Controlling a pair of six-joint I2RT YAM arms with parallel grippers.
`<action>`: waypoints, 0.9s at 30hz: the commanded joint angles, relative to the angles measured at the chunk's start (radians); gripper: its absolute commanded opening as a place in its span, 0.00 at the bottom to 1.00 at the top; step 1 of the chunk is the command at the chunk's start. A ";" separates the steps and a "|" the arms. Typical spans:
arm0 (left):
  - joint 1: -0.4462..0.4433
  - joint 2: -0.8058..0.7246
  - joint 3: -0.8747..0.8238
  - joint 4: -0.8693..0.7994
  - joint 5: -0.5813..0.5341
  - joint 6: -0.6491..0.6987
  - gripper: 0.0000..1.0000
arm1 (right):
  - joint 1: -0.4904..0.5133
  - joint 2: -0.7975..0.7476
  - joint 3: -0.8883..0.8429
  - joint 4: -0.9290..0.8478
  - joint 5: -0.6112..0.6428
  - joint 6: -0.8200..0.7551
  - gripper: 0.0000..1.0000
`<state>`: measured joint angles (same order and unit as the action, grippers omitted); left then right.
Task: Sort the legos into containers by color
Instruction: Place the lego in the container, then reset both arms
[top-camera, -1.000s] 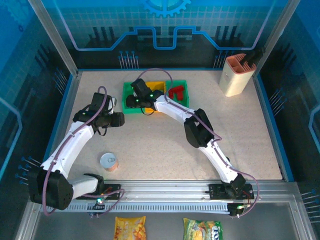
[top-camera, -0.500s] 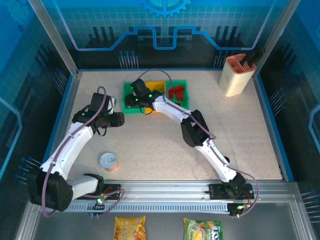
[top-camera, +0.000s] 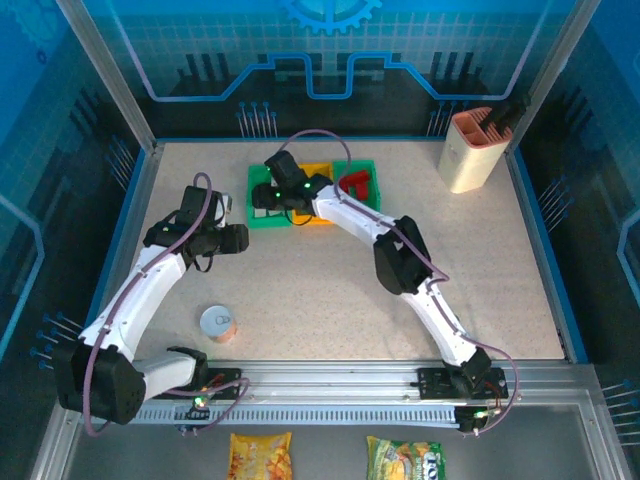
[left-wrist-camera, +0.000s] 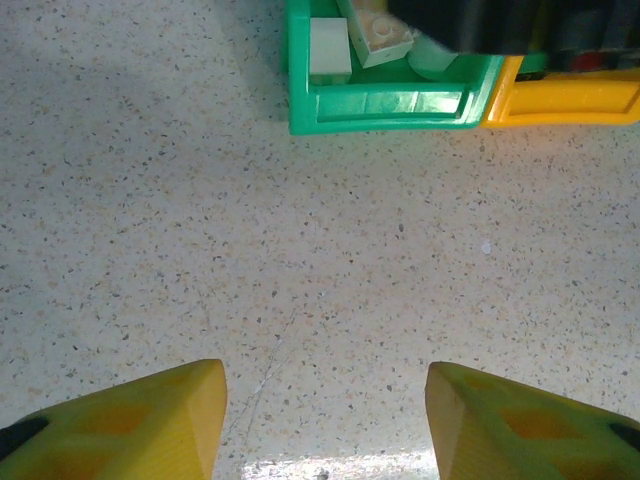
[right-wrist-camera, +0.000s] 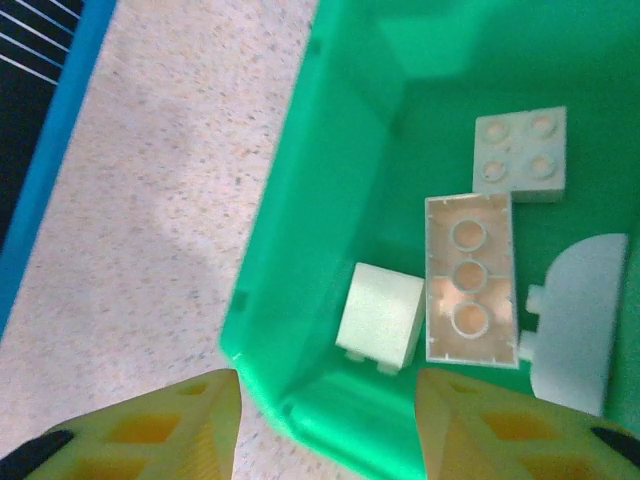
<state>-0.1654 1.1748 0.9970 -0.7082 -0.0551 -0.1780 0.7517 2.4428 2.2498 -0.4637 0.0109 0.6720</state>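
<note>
The right pincer (right-wrist-camera: 325, 400) hangs over the left green bin (right-wrist-camera: 330, 200) of the three joined containers (top-camera: 312, 192), its yellow fingers (right-wrist-camera: 150, 435) spread wide with nothing between them. On that bin's floor lie cream legos (right-wrist-camera: 470, 280): a long brick turned underside up, a square four-stud brick (right-wrist-camera: 520, 153) just beyond its end, a small block (right-wrist-camera: 378, 312) touching one long side and a pale rounded piece (right-wrist-camera: 575, 325) against the other. In the top view the right arm (top-camera: 400, 262) reaches from the near right corner across the speckled tabletop (top-camera: 300, 290) to this bin. The yellow bin (top-camera: 318, 172) sits in the middle of the row, and the right green bin (top-camera: 370, 195) holds red legos (top-camera: 350, 183). The left pincer (left-wrist-camera: 325, 400) is also spread and empty, and it hovers over bare tabletop short of the containers, facing the near wall of the left green bin. A round tin can (top-camera: 218, 322) stands near the left arm (top-camera: 150, 280) — well apart from the bins — and a beige-and-salmon holder (top-camera: 468, 148) stands at the far right corner.
</note>
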 joint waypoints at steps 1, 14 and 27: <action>0.012 -0.009 -0.006 -0.006 0.000 -0.013 0.57 | -0.009 -0.171 -0.086 -0.028 0.010 -0.085 0.52; 0.016 -0.014 -0.003 0.033 0.007 -0.245 0.66 | -0.169 -0.697 -0.736 0.000 0.103 -0.229 0.63; 0.038 0.014 -0.201 0.356 -0.275 -0.179 0.99 | -0.447 -0.974 -1.171 0.017 0.292 -0.395 1.00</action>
<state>-0.1440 1.1782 0.8253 -0.4606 -0.2241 -0.3859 0.3565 1.5143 1.1275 -0.4603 0.2295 0.3351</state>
